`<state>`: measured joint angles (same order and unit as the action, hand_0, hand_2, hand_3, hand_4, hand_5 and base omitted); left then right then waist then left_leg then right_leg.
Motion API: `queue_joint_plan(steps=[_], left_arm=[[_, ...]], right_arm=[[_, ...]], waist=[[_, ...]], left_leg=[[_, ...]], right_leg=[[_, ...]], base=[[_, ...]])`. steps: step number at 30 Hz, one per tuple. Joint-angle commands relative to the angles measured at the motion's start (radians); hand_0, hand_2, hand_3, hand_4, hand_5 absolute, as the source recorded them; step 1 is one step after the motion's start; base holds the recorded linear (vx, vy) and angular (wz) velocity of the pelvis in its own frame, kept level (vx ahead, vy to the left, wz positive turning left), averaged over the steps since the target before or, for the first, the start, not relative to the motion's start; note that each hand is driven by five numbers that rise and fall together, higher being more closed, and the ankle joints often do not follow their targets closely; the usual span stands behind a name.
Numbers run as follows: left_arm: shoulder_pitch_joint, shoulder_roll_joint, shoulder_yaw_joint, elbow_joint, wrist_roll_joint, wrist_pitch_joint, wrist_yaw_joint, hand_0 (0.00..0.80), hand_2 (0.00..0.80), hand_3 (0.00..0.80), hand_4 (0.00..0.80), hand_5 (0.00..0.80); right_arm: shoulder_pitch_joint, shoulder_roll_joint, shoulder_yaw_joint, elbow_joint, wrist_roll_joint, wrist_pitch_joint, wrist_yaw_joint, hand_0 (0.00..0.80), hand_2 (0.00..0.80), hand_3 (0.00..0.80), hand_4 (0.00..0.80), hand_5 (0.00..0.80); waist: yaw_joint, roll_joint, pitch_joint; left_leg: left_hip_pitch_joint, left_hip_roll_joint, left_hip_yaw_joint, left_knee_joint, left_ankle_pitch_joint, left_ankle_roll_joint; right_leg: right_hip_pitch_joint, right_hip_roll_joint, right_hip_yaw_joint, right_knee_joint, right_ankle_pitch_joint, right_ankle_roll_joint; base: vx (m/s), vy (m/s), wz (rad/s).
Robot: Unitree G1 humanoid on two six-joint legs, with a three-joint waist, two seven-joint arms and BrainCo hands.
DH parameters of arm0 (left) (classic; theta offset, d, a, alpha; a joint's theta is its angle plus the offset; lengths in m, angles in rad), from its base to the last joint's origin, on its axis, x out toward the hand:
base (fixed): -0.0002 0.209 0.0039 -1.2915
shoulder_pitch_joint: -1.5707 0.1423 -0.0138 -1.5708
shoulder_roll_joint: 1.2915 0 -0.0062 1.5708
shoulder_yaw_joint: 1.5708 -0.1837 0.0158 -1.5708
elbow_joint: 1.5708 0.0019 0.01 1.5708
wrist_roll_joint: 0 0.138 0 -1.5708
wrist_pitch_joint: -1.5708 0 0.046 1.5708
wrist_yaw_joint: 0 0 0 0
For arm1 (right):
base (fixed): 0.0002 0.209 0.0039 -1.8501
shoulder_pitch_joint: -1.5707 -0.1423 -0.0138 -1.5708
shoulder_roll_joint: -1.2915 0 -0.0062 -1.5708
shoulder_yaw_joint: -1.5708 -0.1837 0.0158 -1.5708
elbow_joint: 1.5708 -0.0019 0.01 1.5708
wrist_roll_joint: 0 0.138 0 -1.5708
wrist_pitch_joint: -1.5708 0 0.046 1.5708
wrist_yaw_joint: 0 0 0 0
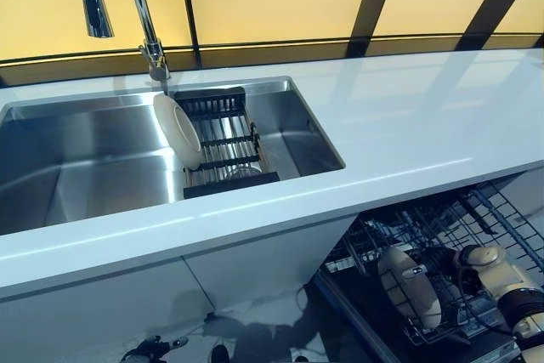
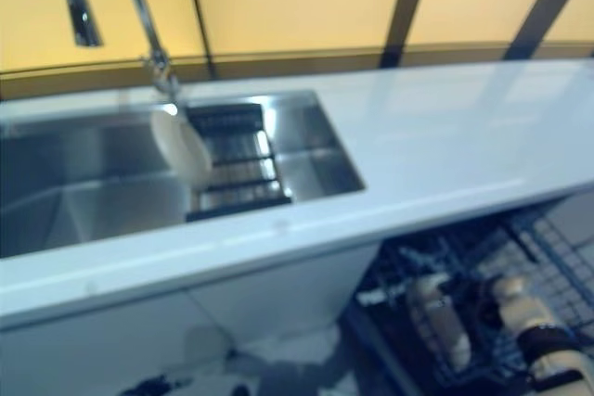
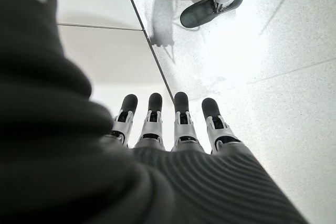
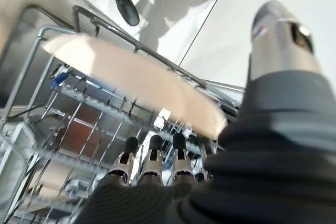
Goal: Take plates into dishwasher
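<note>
The right hand point(image 1: 442, 268) is low inside the pulled-out wire dishwasher rack point(image 1: 501, 210), under the edge of the white countertop point(image 1: 408, 116). It is letting go of a round cream plate point(image 1: 408, 286): in the right wrist view the plate point(image 4: 131, 85) stands on its edge between the thumb point(image 4: 283, 40) on one side and the dark-tipped fingers point(image 4: 152, 161) on the other side, and the hand is opening around the rim. The plate is above the grey wire tines of the rack and leans a little; whether its lower edge already touches the wires, the views do not show. A second round cream plate point(image 1: 177, 129) is well apart from this hand, up and toward the robot's left, in the stainless steel sink point(image 1: 76, 159). It stands nearly upright and leans against the black drying rack point(image 1: 223, 146) inside the basin, just below the chrome tap point(image 1: 144, 19). The left hand point(image 3: 173, 129) shows in its own wrist view and at the bottom edge of both eye views. It hangs over the pale speckled floor point(image 3: 273, 66) beside the white cabinet front point(image 3: 100, 45), with its fingers straight and relaxed, holding nothing.
</note>
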<state>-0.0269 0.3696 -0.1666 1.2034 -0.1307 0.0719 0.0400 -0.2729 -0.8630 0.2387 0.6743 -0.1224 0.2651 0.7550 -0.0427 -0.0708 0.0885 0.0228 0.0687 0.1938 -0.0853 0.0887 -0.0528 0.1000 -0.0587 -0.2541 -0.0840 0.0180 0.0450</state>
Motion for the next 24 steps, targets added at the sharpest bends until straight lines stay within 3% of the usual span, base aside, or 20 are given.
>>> queue_joint_plan(steps=[1,10,18,24], left_arm=[[-0.049,0.036,0.028,0.027,0.026,-0.012,0.009,0.0,0.0,0.0,0.0,0.0],[-0.039,0.059,0.028,0.038,0.012,-0.024,0.014,0.0,0.0,0.0,0.0,0.0],[-0.03,0.061,-0.011,0.043,-0.023,-0.037,0.02,0.0,0.0,0.0,0.0,0.0],[-0.034,0.069,-0.049,0.036,-0.047,-0.038,0.025,0.0,0.0,0.0,0.0,0.0]], right_arm=[[-0.069,-0.109,-0.035,-0.001,0.027,0.012,0.059,0.0,0.0,0.0,0.0,0.0],[-0.127,-0.374,-0.129,0.074,0.05,-0.009,0.111,0.0,0.0,0.0,0.0,0.0],[-0.414,-0.519,-0.022,0.108,0.157,-0.008,-0.056,0.0,0.0,0.0,0.0,0.0],[-0.674,-0.559,0.143,0.084,0.246,-0.069,-0.305,0.0,0.0,0.0,0.0,0.0]], waist=[[0.0,-0.042,0.007],[-0.011,-0.067,0.005],[-0.003,-0.072,-0.002],[0.012,-0.071,-0.005]], left_leg=[[0.031,-0.039,0.045,-0.002,-0.065,0.036],[0.031,-0.034,0.05,-0.002,-0.06,0.032],[0.029,-0.036,0.048,-0.002,-0.06,0.032],[0.022,-0.043,0.038,-0.002,-0.059,0.032]], right_leg=[[-0.051,0.01,0.051,0.058,0.028,0.059],[-0.051,0.017,0.056,0.056,0.036,0.057],[-0.05,0.024,0.062,0.053,0.032,0.055],[-0.047,0.024,0.058,0.044,0.028,0.052]], base=[[0.0,0.0,0.0],[-0.001,-0.002,-0.01],[-0.003,-0.002,-0.07],[-0.041,-0.011,0.0]])
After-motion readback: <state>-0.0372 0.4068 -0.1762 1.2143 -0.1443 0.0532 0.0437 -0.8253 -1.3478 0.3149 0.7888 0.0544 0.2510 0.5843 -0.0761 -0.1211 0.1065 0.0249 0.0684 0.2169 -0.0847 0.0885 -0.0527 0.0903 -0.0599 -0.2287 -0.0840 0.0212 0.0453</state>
